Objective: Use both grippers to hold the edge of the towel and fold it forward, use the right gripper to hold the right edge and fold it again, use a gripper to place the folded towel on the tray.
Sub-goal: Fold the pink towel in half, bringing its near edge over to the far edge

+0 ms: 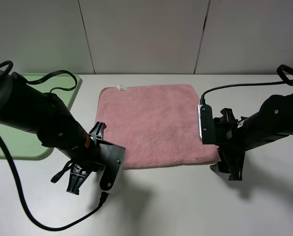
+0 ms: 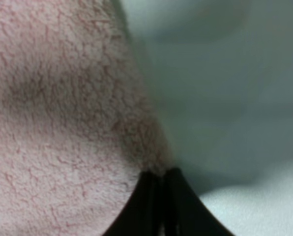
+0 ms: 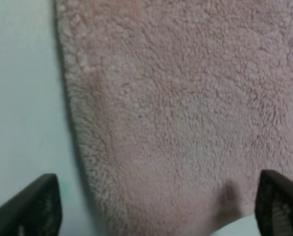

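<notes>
The pink towel (image 1: 156, 125) lies flat in the middle of the table, white tag at its far left corner. My left gripper (image 1: 77, 179) is down at the near left corner. In the left wrist view it (image 2: 163, 196) is shut, with the towel's edge (image 2: 146, 142) running into its fingertips. My right gripper (image 1: 230, 169) is at the near right corner. In the right wrist view it (image 3: 159, 196) stands open, its fingers wide apart either side of the towel's edge (image 3: 75, 123). The light green tray (image 1: 18, 142) lies at the far left, partly hidden by my left arm.
Black cables trail from both arms over the white table (image 1: 186, 206). A pale panelled wall (image 1: 146, 34) runs along the back edge.
</notes>
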Controlling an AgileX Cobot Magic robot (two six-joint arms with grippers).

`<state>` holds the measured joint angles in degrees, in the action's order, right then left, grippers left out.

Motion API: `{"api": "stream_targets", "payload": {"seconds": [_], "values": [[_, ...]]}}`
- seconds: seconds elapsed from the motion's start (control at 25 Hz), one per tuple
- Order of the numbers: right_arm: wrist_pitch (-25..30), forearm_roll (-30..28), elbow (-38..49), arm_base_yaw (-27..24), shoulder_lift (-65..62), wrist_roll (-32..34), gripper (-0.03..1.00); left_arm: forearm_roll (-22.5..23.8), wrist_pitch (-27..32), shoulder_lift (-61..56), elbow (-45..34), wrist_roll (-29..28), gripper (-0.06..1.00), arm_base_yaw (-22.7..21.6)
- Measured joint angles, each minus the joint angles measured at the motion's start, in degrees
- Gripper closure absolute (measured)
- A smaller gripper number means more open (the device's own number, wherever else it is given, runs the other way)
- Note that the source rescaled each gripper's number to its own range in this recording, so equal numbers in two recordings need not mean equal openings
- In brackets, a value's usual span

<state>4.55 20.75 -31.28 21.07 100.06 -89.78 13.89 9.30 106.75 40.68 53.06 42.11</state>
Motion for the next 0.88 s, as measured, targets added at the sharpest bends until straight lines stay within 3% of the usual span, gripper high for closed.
{"api": "stream_targets", "payload": {"seconds": [0.32,0.6,0.8,0.88], "values": [[0.0,-0.4,0.2,0.0,0.6,-0.7,0.46,0.0,0.0,0.0,0.0,-0.1,0.94,0.0],[0.0,-0.6,0.3,0.0,0.9,-0.7,0.67,0.0,0.0,0.0,0.0,0.0,0.94,0.0],[0.7,-0.6,0.3,0.0,0.9,-0.7,0.95,0.0,0.1,0.0,0.0,-0.1,0.94,0.0],[1.0,-0.6,0.3,0.0,0.9,-0.7,0.97,0.1,0.1,0.0,0.0,-0.1,0.94,0.0]]}}
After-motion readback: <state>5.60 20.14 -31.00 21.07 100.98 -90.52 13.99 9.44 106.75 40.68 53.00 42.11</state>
